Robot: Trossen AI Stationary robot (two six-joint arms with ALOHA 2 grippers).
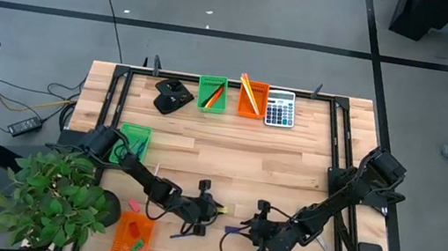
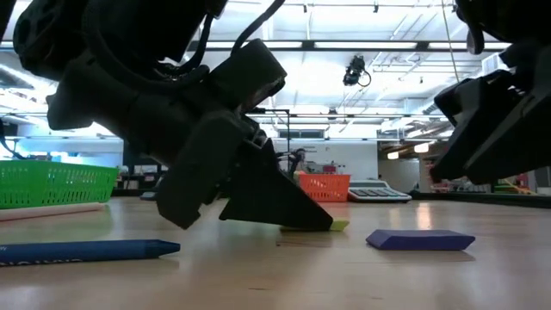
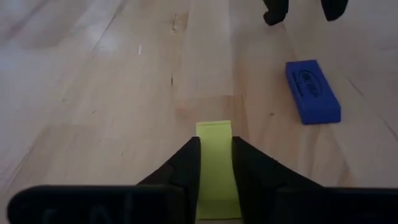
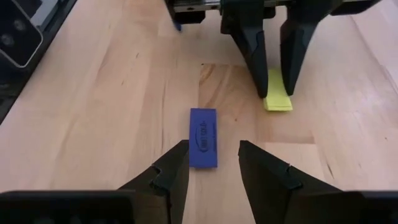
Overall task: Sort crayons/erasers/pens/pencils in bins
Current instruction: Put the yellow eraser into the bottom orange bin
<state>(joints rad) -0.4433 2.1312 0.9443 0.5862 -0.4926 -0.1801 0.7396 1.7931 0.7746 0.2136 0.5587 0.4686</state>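
Two black jointed arms (image 1: 144,180) with thin black cables looped alongside. Grippers: matte black wedge-shaped fingers (image 4: 171,171), tapering to narrow tips.

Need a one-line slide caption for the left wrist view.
Left gripper straddling a yellow eraser on the table, blue eraser nearby.

Two bins (image 1: 212,93) side by side at the bench's (image 1: 228,157) far edge, calculator (image 1: 280,110) just right of them, eraser (image 3: 215,158) between the left pincer's (image 3: 215,168) fingers on the bench, second eraser (image 4: 203,137) ahead of the right pincer (image 4: 213,165), crayon (image 2: 82,251) lying nearby
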